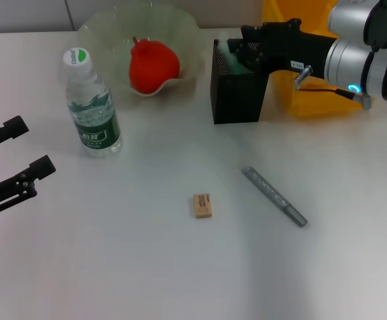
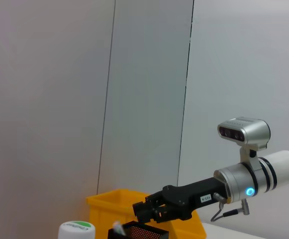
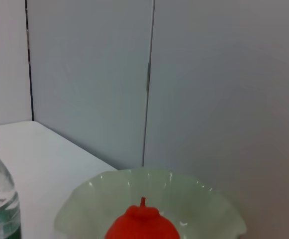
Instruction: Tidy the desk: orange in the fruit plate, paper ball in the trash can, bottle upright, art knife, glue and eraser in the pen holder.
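Eraser (image 1: 202,205) lies flat on the desk (image 1: 146,267), well right of the left claw (image 1: 24,154), which gapes empty. Farther right, the right claw (image 1: 241,55) sits over the pen holder (image 1: 236,90); its opening is narrow.

white table (image 1: 146,267), bottle (image 1: 92,107), fruit plate (image 1: 110,30), pen holder (image 1: 236,93), eraser (image 1: 202,205), art knife (image 1: 274,195)

Clear plastic bottle (image 1: 92,107); translucent glossy fruit plate (image 1: 180,33) — black mesh pen holder (image 1: 236,93)
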